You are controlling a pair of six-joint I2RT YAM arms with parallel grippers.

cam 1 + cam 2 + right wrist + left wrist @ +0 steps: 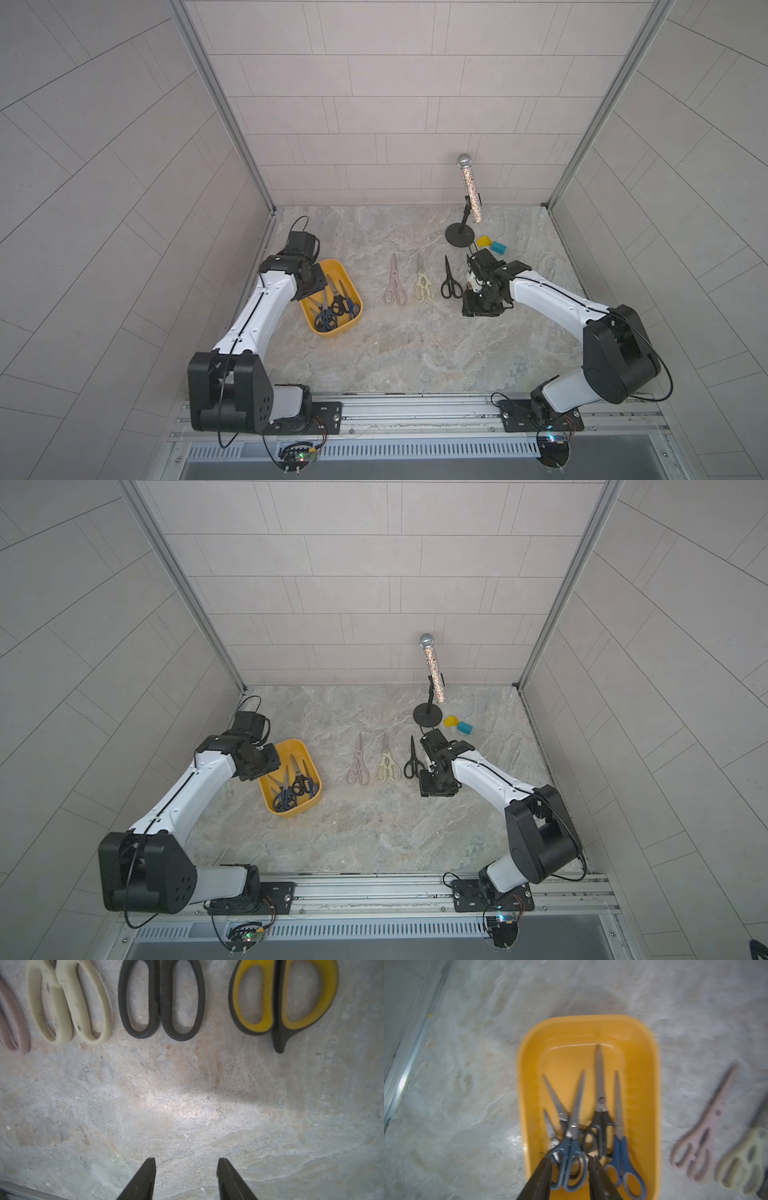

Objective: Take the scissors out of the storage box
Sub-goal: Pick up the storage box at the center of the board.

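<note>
Left gripper [570,1158] hangs over the storage box [526,1084], jaws apart astride blue-handled scissors [572,1136]; right gripper [186,1159] — jaws apart — over the table [187,1095].

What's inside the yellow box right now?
A blue-handled pair, a second blue pair and a black-handled pair, overlapping. More blades show beneath the first; their handles are mostly covered, so the total is unclear.

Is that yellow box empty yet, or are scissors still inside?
Not empty. The yellow box holds several scissors; the left wrist view shows two blue-handled pairs and a black-handled pair inside.
</note>
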